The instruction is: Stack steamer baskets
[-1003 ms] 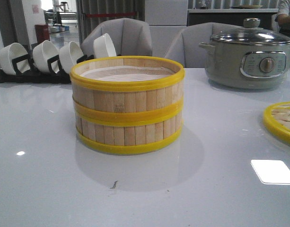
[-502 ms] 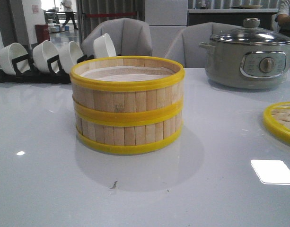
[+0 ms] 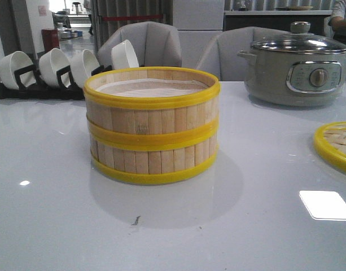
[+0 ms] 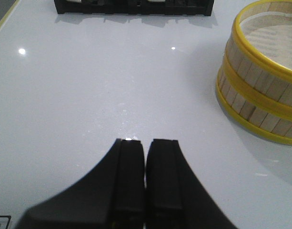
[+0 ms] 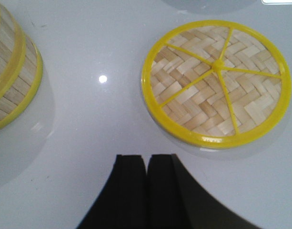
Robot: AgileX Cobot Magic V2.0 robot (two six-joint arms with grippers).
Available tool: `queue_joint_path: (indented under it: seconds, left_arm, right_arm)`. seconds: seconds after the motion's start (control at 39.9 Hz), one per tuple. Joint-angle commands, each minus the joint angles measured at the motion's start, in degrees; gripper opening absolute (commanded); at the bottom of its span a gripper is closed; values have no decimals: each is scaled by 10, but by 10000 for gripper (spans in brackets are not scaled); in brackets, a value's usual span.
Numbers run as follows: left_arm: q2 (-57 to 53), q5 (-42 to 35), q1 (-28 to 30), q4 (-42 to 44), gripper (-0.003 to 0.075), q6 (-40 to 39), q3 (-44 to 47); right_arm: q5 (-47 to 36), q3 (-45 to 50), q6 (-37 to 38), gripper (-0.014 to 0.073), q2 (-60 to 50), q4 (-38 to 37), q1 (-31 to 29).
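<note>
Two steamer baskets stand stacked in the middle of the white table, the upper basket (image 3: 152,104) resting squarely on the lower basket (image 3: 154,161). Whitish lining shows inside the upper one. The stack (image 4: 260,86) also appears in the left wrist view and its edge (image 5: 12,81) in the right wrist view. My left gripper (image 4: 146,141) is shut and holds nothing, above bare table some way from the stack. Shut and empty as well, my right gripper (image 5: 146,157) hovers between the stack and a woven lid. Neither arm shows in the front view.
A round woven bamboo lid with a yellow rim (image 5: 216,83) lies flat at the table's right edge (image 3: 336,144). A grey electric pot with a glass lid (image 3: 297,65) stands at the back right. A black rack of white bowls (image 3: 60,70) sits back left.
</note>
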Motion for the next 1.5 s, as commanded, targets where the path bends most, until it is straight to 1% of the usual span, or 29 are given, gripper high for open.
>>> queue_joint_path:
  seconds: [0.0, 0.08, 0.13, 0.25, 0.4, 0.65, 0.88, 1.03, 1.25, 1.48]
  left_arm:
    - [0, -45, -5, 4, 85, -6, -16]
    - [0, -45, -5, 4, 85, -6, -16]
    - [0, -45, -5, 4, 85, -6, -16]
    - [0, -47, -5, 4, 85, -6, -16]
    - [0, -47, -5, 4, 85, -6, -16]
    - [0, -47, -5, 4, 85, -6, -16]
    - [0, -47, -5, 4, 85, -6, -16]
    - [0, -47, -5, 4, 85, -6, -16]
    - [0, -47, -5, 3, 85, -6, -16]
    - [0, -47, -5, 3, 85, -6, -16]
  right_arm:
    - [-18, -20, -2, 191, -4, -1, -1]
    - [-23, -20, -2, 324, -4, -1, -1]
    - [-34, -20, -2, 359, -4, -1, -1]
    - [-65, -20, -2, 336, 13, -3, -1]
    - [-82, -38, -2, 319, 80, -7, -1]
    - [-76, -110, -2, 318, 208, -41, -6]
    - [-59, -181, -2, 318, 303, -46, -50]
    - [-59, -212, -2, 318, 351, -46, -72]
    - [-57, -250, -2, 318, 414, -46, -73]
    - [-42, -284, -2, 318, 455, -46, -89]
